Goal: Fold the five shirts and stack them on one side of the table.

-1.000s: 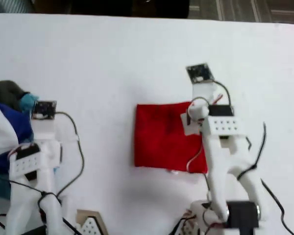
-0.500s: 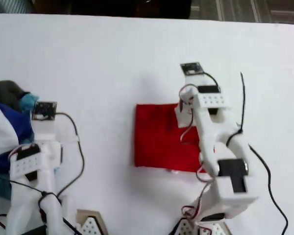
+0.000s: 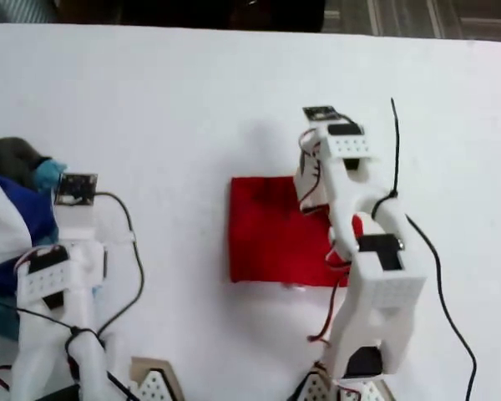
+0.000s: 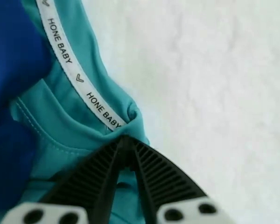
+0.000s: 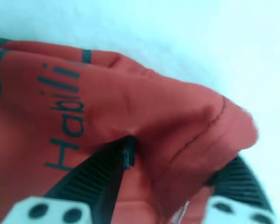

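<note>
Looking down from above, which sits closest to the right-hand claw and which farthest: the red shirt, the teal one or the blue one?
1. Folded red shirt, mid-table, right at the right gripper.
2. Teal shirt, far left, poking out of the pile.
3. Blue shirt, at the left edge, just beyond the teal.

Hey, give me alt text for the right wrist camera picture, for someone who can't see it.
A red shirt with dark lettering bulges in a fold between the spread black fingers of the right tool. A white table lies beyond it.
</note>
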Robot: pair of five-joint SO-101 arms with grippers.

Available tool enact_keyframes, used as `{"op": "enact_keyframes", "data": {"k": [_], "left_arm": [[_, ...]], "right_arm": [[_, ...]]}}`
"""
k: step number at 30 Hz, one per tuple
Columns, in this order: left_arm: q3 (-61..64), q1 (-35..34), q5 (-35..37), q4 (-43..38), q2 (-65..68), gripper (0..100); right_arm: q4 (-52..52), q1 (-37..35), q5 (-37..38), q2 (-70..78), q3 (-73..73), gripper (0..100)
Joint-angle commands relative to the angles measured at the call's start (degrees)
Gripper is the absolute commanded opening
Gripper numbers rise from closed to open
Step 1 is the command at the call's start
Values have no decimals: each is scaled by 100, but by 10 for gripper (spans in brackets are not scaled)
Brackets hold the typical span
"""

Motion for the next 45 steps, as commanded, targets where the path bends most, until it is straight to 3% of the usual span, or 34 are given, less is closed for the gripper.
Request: {"op": "enact_keyframes", "data": {"k": [1, 3, 8, 14, 19, 26, 34, 45], "left_arm": [[-4, -9, 26, -88, -132, 25], [-4, -9, 26, -88, -132, 25], [-4, -9, 26, -88, -132, 25], [-4, -9, 26, -88, -123, 25], [-4, -9, 26, -88, -123, 25], [-4, -9, 26, -88, -123, 25], [4, -9, 26, -88, -114, 25], [4, -9, 26, -88, -114, 25]], "right_arm": [[286, -66, 281, 462, -378, 0], [444, -48, 343, 611, -571, 50], [435, 171, 396, 673, -1037, 20], [435, 901, 1679, 725, -2532, 21], [374, 1692, 2207, 866, -3921, 20], [22, 2273, 3191, 2202, -6075, 20], [-848, 2624, 3437, 3846, -7886, 20], [-2026, 2932, 3437, 4268, -8088, 20]]}}
